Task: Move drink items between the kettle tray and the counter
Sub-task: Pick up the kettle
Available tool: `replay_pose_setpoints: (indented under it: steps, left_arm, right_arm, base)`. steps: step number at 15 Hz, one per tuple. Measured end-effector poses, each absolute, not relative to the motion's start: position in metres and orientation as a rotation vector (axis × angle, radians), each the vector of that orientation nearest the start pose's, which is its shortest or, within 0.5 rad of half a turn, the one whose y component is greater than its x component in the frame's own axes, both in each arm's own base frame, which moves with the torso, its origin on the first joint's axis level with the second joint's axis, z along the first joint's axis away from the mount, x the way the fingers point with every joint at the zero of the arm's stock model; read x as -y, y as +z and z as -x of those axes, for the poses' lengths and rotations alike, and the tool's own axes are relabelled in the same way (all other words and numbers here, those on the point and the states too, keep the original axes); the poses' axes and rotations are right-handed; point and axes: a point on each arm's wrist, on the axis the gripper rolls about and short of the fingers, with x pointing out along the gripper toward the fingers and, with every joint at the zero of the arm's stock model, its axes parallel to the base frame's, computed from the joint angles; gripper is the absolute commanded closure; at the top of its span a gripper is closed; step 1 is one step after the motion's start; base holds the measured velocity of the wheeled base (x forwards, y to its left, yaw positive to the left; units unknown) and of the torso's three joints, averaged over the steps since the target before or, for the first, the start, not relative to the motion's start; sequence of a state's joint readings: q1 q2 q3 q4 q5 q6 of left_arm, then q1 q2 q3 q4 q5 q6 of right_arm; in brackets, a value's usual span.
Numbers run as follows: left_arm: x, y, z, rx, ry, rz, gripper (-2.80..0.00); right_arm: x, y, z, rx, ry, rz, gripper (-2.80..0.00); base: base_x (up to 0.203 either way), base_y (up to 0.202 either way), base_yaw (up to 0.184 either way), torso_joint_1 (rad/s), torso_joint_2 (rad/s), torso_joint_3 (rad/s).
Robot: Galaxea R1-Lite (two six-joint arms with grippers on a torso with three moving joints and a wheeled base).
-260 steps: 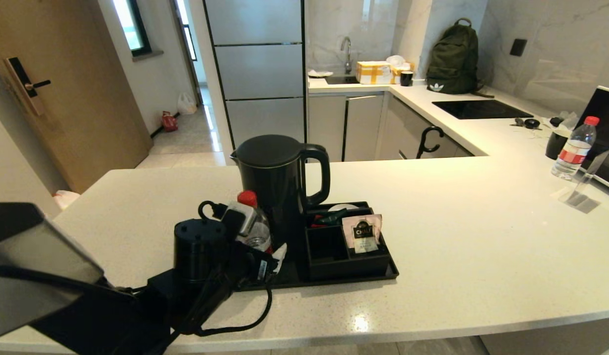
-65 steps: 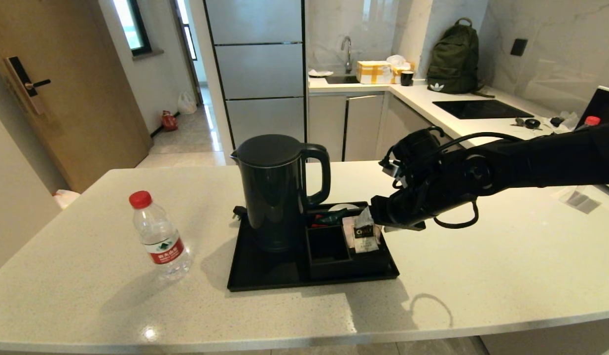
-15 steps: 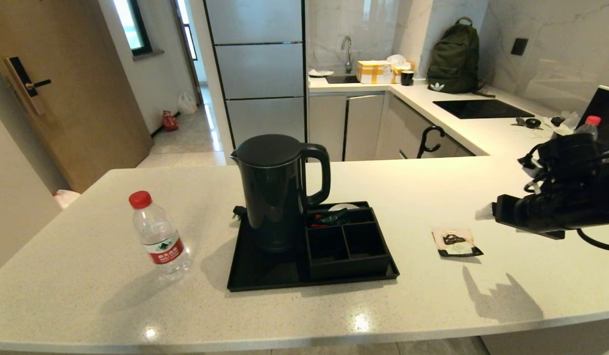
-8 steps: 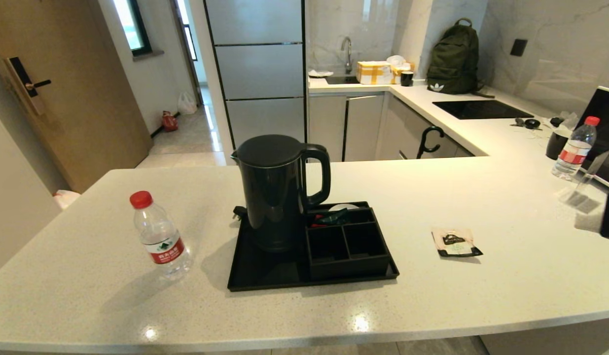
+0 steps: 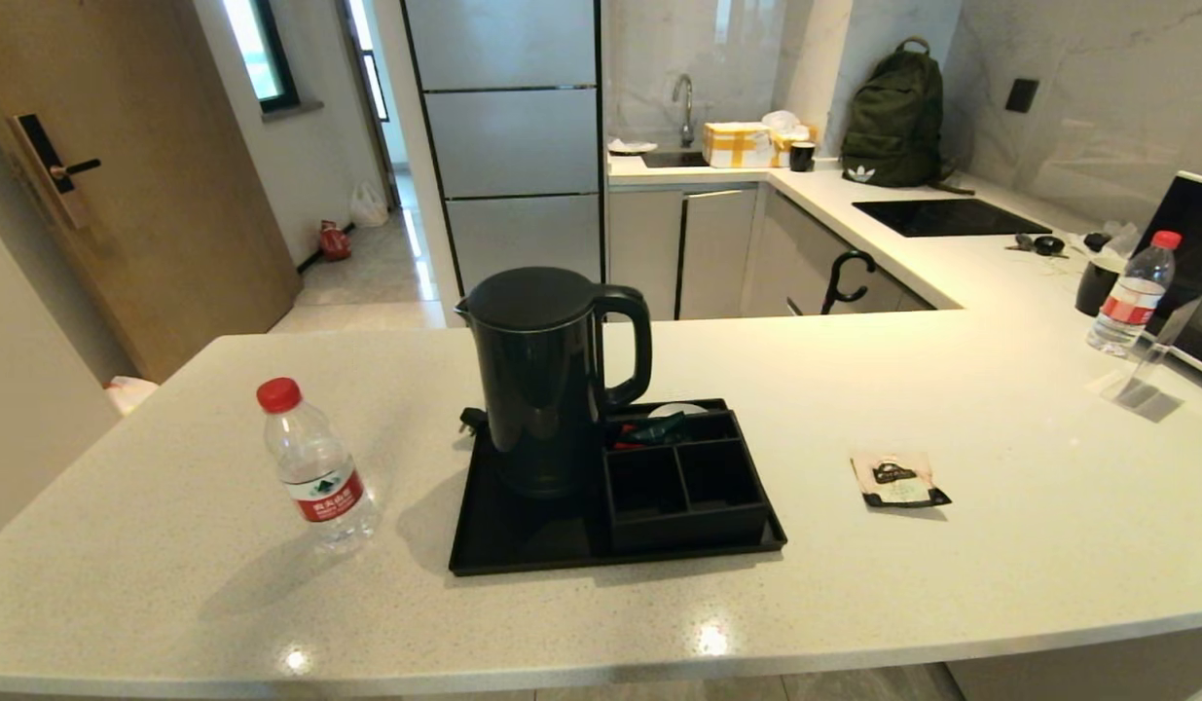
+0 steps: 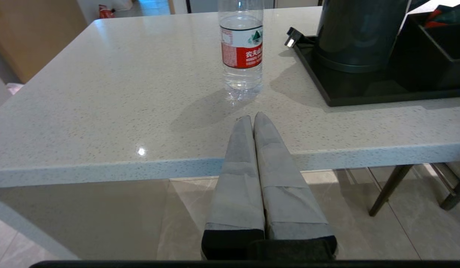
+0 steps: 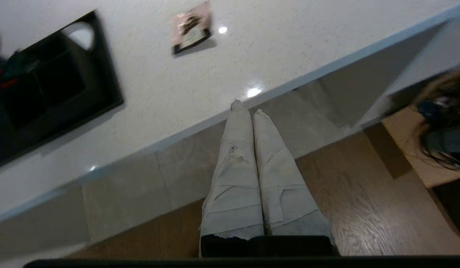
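both grippers closed, empty: left gripper [image 6: 251, 118], right gripper [image 7: 246, 108].

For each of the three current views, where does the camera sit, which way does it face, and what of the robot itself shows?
Head: high, facing forward and down over the counter; nothing of the robot shows.
Left wrist: behind the shut left gripper, level with the counter's front edge, facing the water bottle and kettle tray.
Right wrist: behind the shut right gripper, above the edge, looking down at the tea sachet.
All three share the tray.
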State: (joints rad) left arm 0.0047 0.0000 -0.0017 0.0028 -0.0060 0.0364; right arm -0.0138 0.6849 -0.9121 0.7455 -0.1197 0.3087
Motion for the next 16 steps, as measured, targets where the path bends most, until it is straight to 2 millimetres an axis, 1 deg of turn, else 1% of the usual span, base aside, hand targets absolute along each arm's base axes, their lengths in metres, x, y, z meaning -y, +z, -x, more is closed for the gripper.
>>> replay_pose_setpoints:
  steps: [2, 3, 4, 6, 8, 9, 11, 13, 15, 16]
  left_arm:
    - [0.000, 0.076, 0.023, -0.001, -0.002, -0.037, 0.00]
    - [0.000, 0.076, 0.023, -0.002, -0.001, -0.037, 0.00]
    - [0.000, 0.076, 0.023, -0.001, -0.002, -0.037, 0.00]
    - [0.000, 0.076, 0.023, -0.001, -0.002, -0.037, 0.00]
    - [0.000, 0.076, 0.023, -0.001, -0.002, -0.037, 0.00]
    - [0.000, 0.076, 0.023, -0.001, -0.002, -0.037, 0.00]
    - [0.000, 0.076, 0.023, -0.001, -0.002, -0.037, 0.00]
    - [0.000, 0.076, 0.023, -0.001, -0.002, -0.036, 0.00]
    - [0.000, 0.076, 0.023, -0.001, -0.002, -0.037, 0.00]
    - [0.000, 0.076, 0.023, -0.001, -0.001, -0.036, 0.00]
  right_arm:
    - [0.000, 0.253, -0.009, -0.512, -0.082, -0.279, 0.00]
    - [-0.001, 0.254, -0.014, -0.517, -0.007, -0.261, 0.00]
    - [-0.003, 0.256, -0.021, -0.530, 0.089, -0.238, 0.00]
    - [-0.008, 0.259, -0.048, -0.550, 0.279, -0.205, 0.00]
    - [-0.013, 0.259, -0.090, -0.581, 0.363, -0.186, 0.00]
    - [-0.018, 0.257, -0.116, -0.593, 0.388, -0.172, 0.00]
    - [-0.033, 0.249, -0.171, -0.619, 0.418, -0.138, 0.00]
    - [-0.060, 0.236, -0.225, -0.626, 0.441, -0.095, 0.00]
    - [-0.095, 0.229, -0.268, -0.581, 0.468, -0.065, 0.00]
    - [-0.115, 0.228, -0.282, -0.551, 0.480, -0.062, -2.80]
  base:
    - [0.000, 0.000, 0.000, 0.000, 0.00, 0.000]
    - [0.000, 0.000, 0.000, 0.000, 0.00, 0.000]
    - [0.000, 0.000, 0.000, 0.000, 0.00, 0.000]
    - [0.000, 0.000, 0.000, 0.000, 0.00, 0.000]
    - [0.000, 0.000, 0.000, 0.000, 0.00, 0.000]
    - [0.000, 0.000, 0.000, 0.000, 0.00, 0.000]
    - [0.000, 0.000, 0.000, 0.000, 0.00, 0.000]
    - [0.000, 0.000, 0.000, 0.000, 0.00, 0.000]
    - [0.000, 0.000, 0.000, 0.000, 0.00, 0.000]
    - [0.000, 0.000, 0.000, 0.000, 0.00, 0.000]
